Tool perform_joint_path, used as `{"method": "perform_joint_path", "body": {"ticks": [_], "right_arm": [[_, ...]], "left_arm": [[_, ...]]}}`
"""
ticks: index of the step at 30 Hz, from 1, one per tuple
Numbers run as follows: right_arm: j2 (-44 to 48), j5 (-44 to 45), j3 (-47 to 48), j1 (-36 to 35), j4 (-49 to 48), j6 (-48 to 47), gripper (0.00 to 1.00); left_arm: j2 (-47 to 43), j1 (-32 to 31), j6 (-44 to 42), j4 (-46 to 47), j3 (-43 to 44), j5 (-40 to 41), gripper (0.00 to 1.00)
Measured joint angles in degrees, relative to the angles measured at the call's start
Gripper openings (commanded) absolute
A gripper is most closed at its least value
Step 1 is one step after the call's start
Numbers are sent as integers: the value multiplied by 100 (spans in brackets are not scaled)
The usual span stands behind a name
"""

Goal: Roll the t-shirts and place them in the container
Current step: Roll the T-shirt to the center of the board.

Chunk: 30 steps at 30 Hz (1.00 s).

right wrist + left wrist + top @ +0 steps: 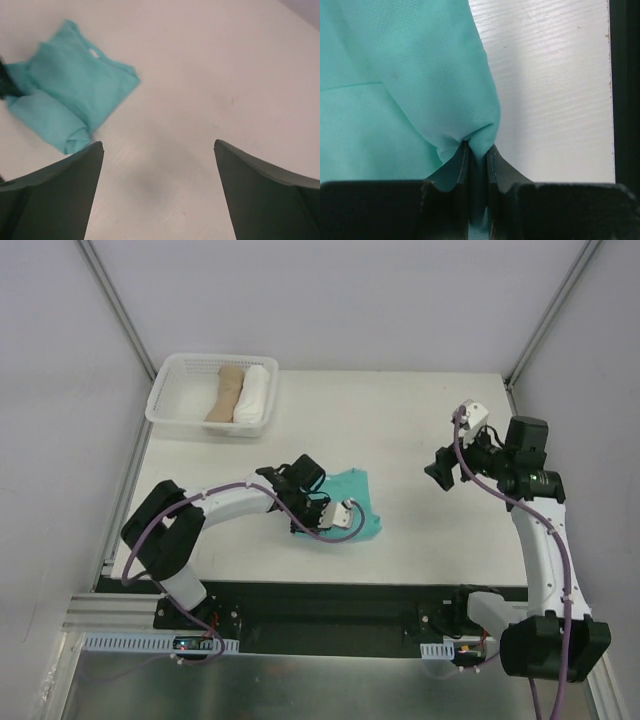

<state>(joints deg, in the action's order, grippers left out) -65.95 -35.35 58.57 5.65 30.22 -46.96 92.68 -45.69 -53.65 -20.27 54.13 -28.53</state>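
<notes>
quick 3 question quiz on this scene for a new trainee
1. True or false: the left gripper is shut on the t-shirt.
2. The right gripper is: A open and empty; B shut on the t-shirt; C holding a roll.
3. How many rolls lie in the basket?

Key: 1 true; 2 A; 3 two, one tan and one white.

The left pincer (pixel 306 518) sits on the teal t-shirt (pixel 357 490), right pincer (pixel 441 473) apart.
</notes>
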Motion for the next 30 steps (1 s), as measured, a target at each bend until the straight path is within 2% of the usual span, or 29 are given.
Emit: {"method": "perform_joint_path", "body": {"ticks": [2, 5, 8, 12, 15, 23, 30], "right_arm": [[446, -551, 212, -260, -15, 31, 96], [-42, -855, 564, -828, -20, -98, 96], [-118, -389, -358, -1637, -302, -352, 96], [605, 61, -2070, -2885, -212, -1204, 96], [881, 271, -2474, -3383, -437, -1550, 96], [343, 726, -2566, -4229, -1921, -1849, 96], [-452, 793, -2566, -4472, -2337, -2131, 99]], "left_arm": [[295, 205, 72, -424, 428, -319, 0], [691, 479, 201, -940, 988, -778, 0], [1099, 723, 365, -1392, 1550, -1239, 0], [1425, 916, 581, -1725, 1950, -1709, 0], [1488, 931, 673, -1886, 1965, -1939, 0], [1683, 942, 960, -2068, 1965, -2374, 0], [1720, 1032, 1097, -2085, 1974, -2555, 0]]}}
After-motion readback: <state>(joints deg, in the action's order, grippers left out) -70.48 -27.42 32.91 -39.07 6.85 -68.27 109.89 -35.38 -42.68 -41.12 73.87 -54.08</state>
